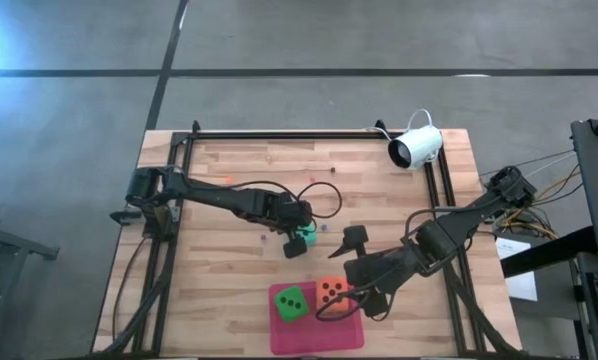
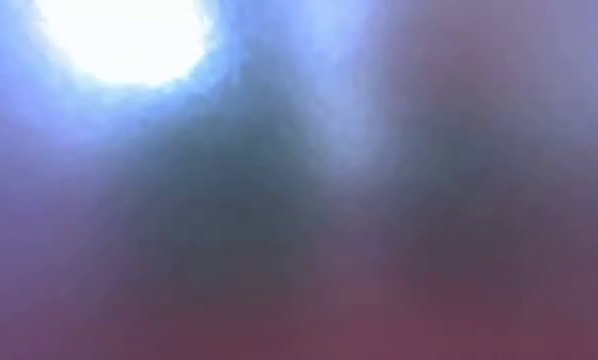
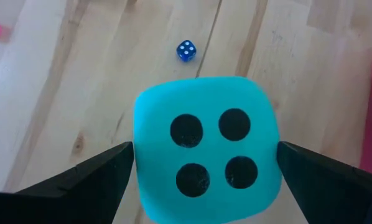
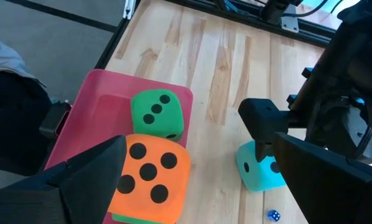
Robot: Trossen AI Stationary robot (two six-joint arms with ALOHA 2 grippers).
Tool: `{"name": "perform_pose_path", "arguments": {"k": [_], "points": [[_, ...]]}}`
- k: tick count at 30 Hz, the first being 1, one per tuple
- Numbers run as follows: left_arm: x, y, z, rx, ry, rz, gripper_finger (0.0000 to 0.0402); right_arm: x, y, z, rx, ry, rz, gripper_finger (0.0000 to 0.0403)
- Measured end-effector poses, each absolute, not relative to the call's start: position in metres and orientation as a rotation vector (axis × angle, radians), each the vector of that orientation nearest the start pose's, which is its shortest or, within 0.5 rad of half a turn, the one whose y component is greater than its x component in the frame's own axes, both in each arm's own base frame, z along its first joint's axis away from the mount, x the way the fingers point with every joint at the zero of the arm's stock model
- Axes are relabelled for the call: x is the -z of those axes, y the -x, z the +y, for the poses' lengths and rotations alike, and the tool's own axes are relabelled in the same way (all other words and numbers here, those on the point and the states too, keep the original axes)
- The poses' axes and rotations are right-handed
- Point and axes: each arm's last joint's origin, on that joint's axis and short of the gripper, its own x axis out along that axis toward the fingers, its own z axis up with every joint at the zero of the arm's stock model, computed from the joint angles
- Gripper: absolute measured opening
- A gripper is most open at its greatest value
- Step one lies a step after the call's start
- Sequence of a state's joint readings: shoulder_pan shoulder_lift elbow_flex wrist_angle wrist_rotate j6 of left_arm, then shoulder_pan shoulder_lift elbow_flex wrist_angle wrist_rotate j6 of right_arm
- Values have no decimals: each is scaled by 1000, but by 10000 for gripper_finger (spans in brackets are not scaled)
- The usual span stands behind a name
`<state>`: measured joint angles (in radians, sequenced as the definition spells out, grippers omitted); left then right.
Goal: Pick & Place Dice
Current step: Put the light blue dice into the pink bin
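**Two hands over the dice**

The left hand (image 1: 297,240) is in the middle of the counter (image 1: 229,290). Its fingers (image 3: 80,180) are wide apart. The teal die (image 3: 204,146) sits between them, with four black dots facing up. The fingers are right beside its sides, but I cannot tell if they press on it. A tiny blue die (image 3: 186,51) lies on the wood just past it.

The right hand (image 1: 351,300) is near the front of the counter, on the right. Its fingers (image 4: 93,171) are wide apart too. It hangs over the orange die (image 4: 150,180) and holds nothing.

The pink mat (image 4: 96,112) lies at the near edge of the counter. A green die (image 4: 157,114) sits on it, showing three dots. The orange die is just beside it, to the right. It shows five dots. In the right wrist view a bit of green peeks out from under the orange die, so it seems to sit on top of something green.

A white camera (image 1: 416,147) stands at the far right of the counter.

The low view is only a blur.
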<state>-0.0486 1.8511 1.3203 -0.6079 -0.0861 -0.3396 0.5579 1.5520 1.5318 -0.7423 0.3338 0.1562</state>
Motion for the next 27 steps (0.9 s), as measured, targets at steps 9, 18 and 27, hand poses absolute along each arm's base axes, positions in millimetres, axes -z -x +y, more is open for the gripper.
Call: {"name": "perform_pose_path", "arguments": {"k": [9,18,27], "points": [[-205,-376,-15,-237,174,1125,400,-357,-285,167,-158,180,702,400],[-205,-376,-18,-233,176,1124,400,-357,-285,167,-158,180,702,400],[-205,-377,-19,-224,182,1115,400,-357,-285,167,-158,180,702,400]]}}
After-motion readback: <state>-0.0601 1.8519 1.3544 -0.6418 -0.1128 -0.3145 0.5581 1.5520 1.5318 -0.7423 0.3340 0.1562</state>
